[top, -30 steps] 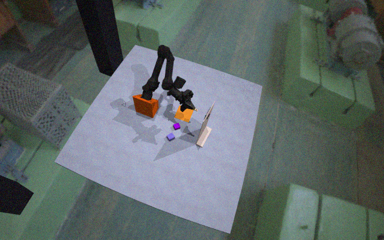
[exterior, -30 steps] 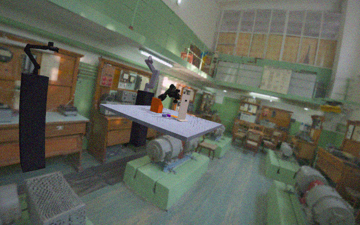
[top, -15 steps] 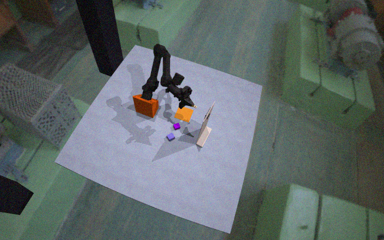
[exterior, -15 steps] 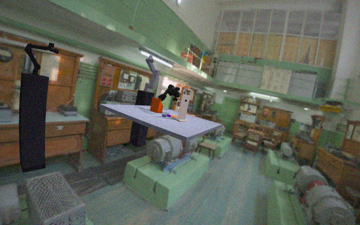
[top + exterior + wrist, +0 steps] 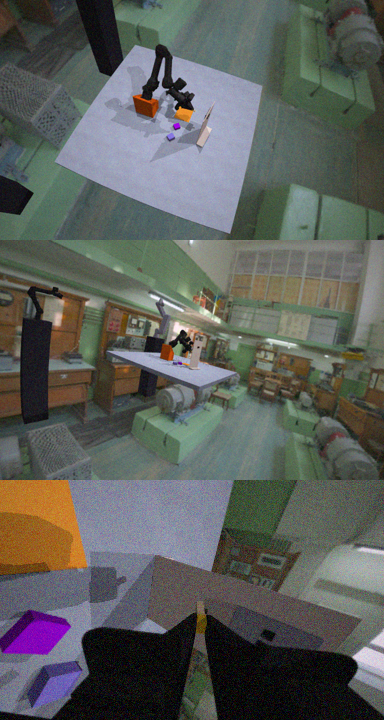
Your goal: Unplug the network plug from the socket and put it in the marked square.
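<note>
My gripper is shut on the small plug, tilted downward above the table near the orange square's edge. The plug shows yellow with a pale front end between the fingertips in the wrist view; the fingers hide most of it. It is out of the socket, with a gap to the panel. The pale upright panel stands beyond the fingertips. Its grey socket plate has a dark opening and is partly hidden by a finger. The orange marked square lies flat on the table.
A purple block and a lavender block lie on the table near the square. An orange box stands under the arm's base. The panel's foot rests on the table.
</note>
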Robot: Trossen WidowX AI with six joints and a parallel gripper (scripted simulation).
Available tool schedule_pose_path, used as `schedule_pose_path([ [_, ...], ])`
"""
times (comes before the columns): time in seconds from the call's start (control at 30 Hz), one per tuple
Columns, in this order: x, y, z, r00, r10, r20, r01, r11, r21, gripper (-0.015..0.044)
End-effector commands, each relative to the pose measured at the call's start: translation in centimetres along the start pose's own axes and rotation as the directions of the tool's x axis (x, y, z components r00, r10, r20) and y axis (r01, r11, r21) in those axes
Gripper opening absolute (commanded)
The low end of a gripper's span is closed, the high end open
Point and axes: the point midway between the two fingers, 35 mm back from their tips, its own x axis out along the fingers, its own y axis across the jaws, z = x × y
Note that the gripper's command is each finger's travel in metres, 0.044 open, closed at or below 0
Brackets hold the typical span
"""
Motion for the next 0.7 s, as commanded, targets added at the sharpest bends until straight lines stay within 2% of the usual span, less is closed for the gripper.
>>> schedule_pose_path([
  [0.0,0.2,2.9,1.2,0.991,0.111,0.070,-0.108,0.993,-0.041,0.0000],
  [0.37,-1.1,10.6,5.5,0.857,0.418,0.301,-0.368,0.906,-0.208,0.0000],
  [0.67,-1.0,11.3,5.8,0.845,0.434,0.313,-0.381,0.898,-0.219,0.0000],
])
